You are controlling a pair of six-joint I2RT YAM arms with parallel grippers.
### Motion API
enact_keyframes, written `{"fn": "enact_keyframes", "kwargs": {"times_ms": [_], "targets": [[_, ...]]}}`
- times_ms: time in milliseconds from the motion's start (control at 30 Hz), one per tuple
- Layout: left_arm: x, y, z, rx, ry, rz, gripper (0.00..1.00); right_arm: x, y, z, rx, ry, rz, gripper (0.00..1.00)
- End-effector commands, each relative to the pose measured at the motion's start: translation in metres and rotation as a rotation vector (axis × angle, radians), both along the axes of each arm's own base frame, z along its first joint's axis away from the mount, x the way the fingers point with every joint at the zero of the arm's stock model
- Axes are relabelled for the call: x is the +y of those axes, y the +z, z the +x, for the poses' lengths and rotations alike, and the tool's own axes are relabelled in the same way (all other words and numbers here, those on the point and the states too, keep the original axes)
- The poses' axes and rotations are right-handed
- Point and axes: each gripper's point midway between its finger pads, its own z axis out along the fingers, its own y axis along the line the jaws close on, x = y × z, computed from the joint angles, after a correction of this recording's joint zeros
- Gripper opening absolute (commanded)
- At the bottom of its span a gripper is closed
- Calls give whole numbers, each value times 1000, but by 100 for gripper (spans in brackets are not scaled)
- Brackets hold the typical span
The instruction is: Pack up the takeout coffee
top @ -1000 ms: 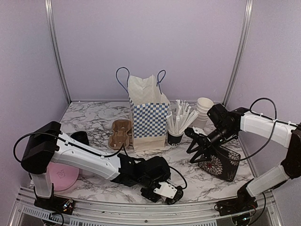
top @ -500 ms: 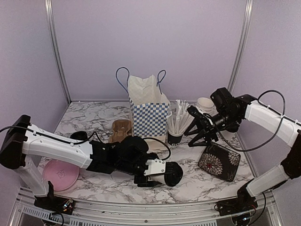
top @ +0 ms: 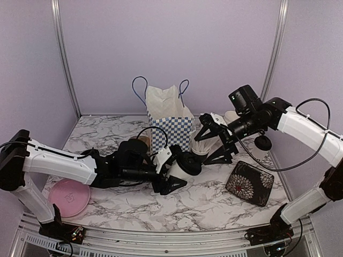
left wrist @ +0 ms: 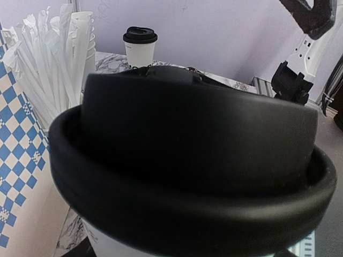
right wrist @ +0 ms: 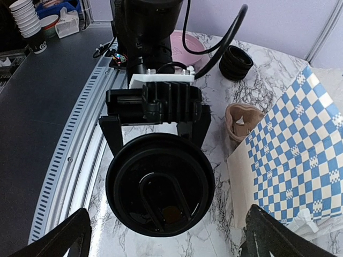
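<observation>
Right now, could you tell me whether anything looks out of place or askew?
The coffee cup in the left gripper is tipped well over, lid toward the right gripper, not upright. No spill shows.

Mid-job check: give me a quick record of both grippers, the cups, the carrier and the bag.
left gripper: shut on a lidded coffee cup, held off the table in front of the bag
right gripper: open, facing that cup's lid
second cup: upright, lidded, far right
carrier: on the table left of the bag, partly hidden
bag: upright, top open
</observation>
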Motion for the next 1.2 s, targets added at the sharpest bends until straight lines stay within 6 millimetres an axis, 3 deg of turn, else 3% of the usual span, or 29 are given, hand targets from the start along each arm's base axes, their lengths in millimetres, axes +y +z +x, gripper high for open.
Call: {"fn": "enact_keyframes", "kwargs": {"times_ms": [0, 167, 367, 633, 833, 1167], "targets": [[-8, 29, -2, 40, -13, -141, 74, 13, -1, 3, -56, 3, -36, 97], [-8, 33, -6, 37, -32, -154, 74, 24, -6, -8, -42, 41, -51, 97], [-9, 33, -12, 37, -67, -153, 74, 29, -8, -8, -5, 45, -52, 94], [-10, 31, -12, 32, -74, -150, 74, 33, -16, -15, 77, 84, -61, 81], [-10, 29, -11, 28, -75, -145, 74, 32, -18, -25, 136, 125, -64, 84], [-14, 33, -4, 67, -29, -161, 80, 33, -31, -8, 108, 41, -103, 70]]}}
